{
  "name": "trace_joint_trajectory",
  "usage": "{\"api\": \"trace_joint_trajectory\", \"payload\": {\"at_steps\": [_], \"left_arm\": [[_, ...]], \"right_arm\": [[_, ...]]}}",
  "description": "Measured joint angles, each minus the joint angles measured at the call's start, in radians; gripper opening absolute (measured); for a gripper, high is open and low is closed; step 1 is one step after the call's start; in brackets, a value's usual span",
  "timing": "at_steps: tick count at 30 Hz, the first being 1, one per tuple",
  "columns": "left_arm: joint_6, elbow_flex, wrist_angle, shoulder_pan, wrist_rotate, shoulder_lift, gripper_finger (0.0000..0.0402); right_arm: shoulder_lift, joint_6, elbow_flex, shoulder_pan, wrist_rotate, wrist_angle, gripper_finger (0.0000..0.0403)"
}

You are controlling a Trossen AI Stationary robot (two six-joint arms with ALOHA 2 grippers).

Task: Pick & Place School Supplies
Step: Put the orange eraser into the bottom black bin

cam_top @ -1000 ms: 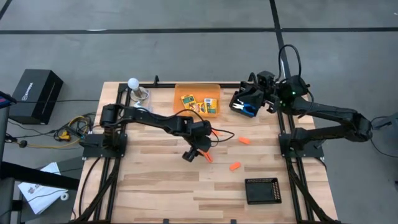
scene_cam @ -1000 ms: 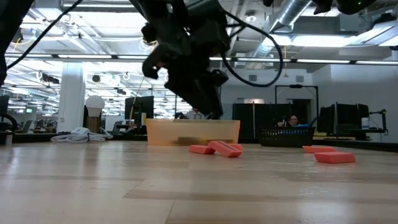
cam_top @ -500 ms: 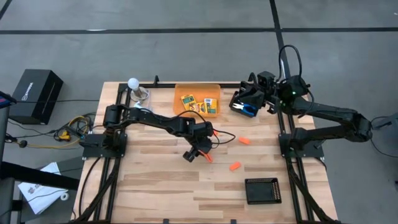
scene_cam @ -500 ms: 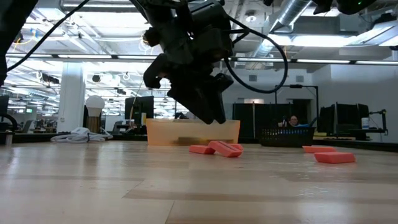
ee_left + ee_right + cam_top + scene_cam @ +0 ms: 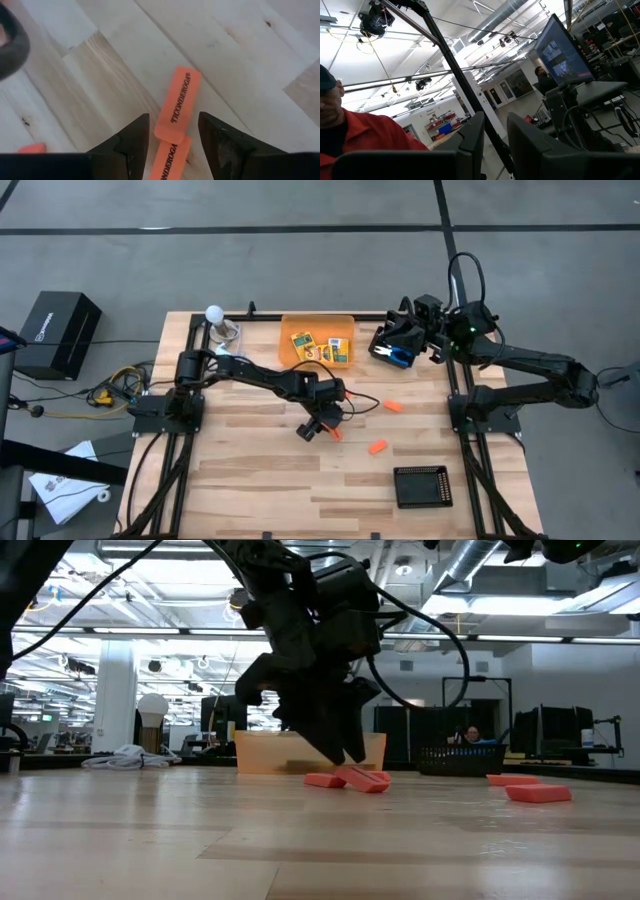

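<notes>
The left gripper [image 5: 172, 137] stands open just above 2 overlapping orange erasers [image 5: 177, 102], its fingers [image 5: 132, 137] either side of them, in front of the orange bin [image 5: 318, 340]. The right gripper [image 5: 398, 345], beside that bin, hangs over a black tray; whether its fingers are parted I cannot tell.

High cam: straight down, far, whole table [image 5: 250, 480] w/ both arms. Low cam: table level, looks across into room, close to left arm. L wrist cam: very near, faces tabletop and erasers [image 5: 177, 102], also seen by high and low cams. R wrist cam: tilted up at ceiling.
</notes>
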Motion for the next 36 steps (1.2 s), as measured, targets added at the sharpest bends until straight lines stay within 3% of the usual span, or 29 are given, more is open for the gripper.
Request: {"api": "trace_joint_trajectory", "payload": {"at_steps": [12,23,26,30,36], "left_arm": [[0.019,0.0,0.02,-0.006,0.015,0.001,0.0163],[0.016,0.01,0.027,-0.003,0.03,0.086,0.0163],[0.016,0.008,0.031,0.0,0.029,0.087,0.0139],[-0.005,0.01,0.031,0.0,0.01,0.082,0.0066],[-0.036,0.055,0.017,-0.002,-0.011,0.092,0.0066]], "right_arm": [[0.0,0.0,0.0,0.0,0.0,0.0,0.0076],[0.0,0.011,0.0,-0.001,0.0,-0.003,0.0076],[0.0,0.011,0.0,-0.001,0.0,-0.003,0.0076],[0.0,0.008,0.0,-0.003,0.0,-0.003,0.0076],[0.0,0.008,0.0,-0.014,-0.001,0.0,0.0076]]}}
